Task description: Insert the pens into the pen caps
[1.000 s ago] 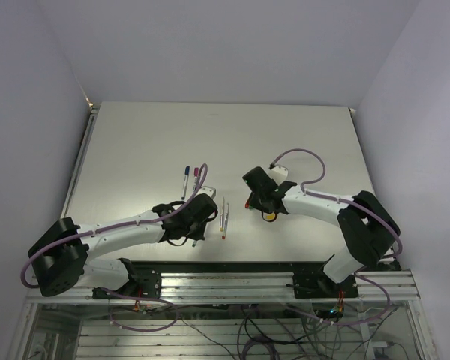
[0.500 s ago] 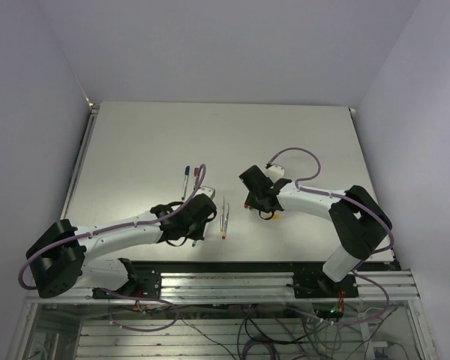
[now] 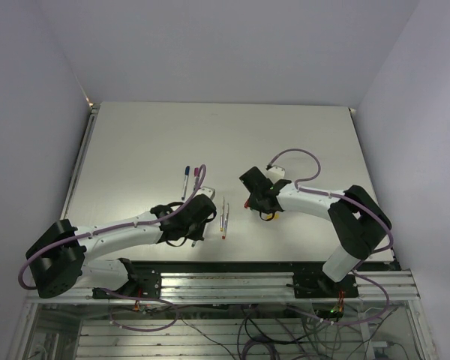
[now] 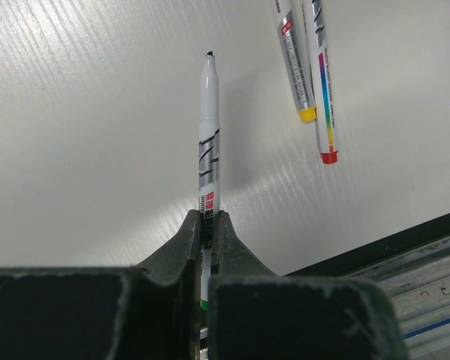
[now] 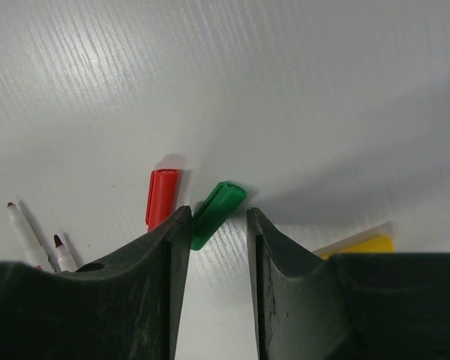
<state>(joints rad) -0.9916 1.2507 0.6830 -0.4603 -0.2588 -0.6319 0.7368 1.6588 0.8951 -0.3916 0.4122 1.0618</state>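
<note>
on the pale worktop (image 5: pixel 285 90) the left tool (image 4: pixel 206 221) was clamped on a stiff pen (image 4: pixel 209 142) near its back end, while the right tool (image 5: pixel 214 217) stood apart astride the green cap (image 5: pixel 219 204), likely light and slick, best pinched across its sides.

Overhead camera faces down; close wrist cameras possibly share two pens (image 4: pixel 293 60).

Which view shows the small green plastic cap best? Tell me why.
Right wrist: the small green plastic cap lies close and sharp between the fingers of the right end effector. Top external hides it under that end effector; left wrist misses it.
</note>
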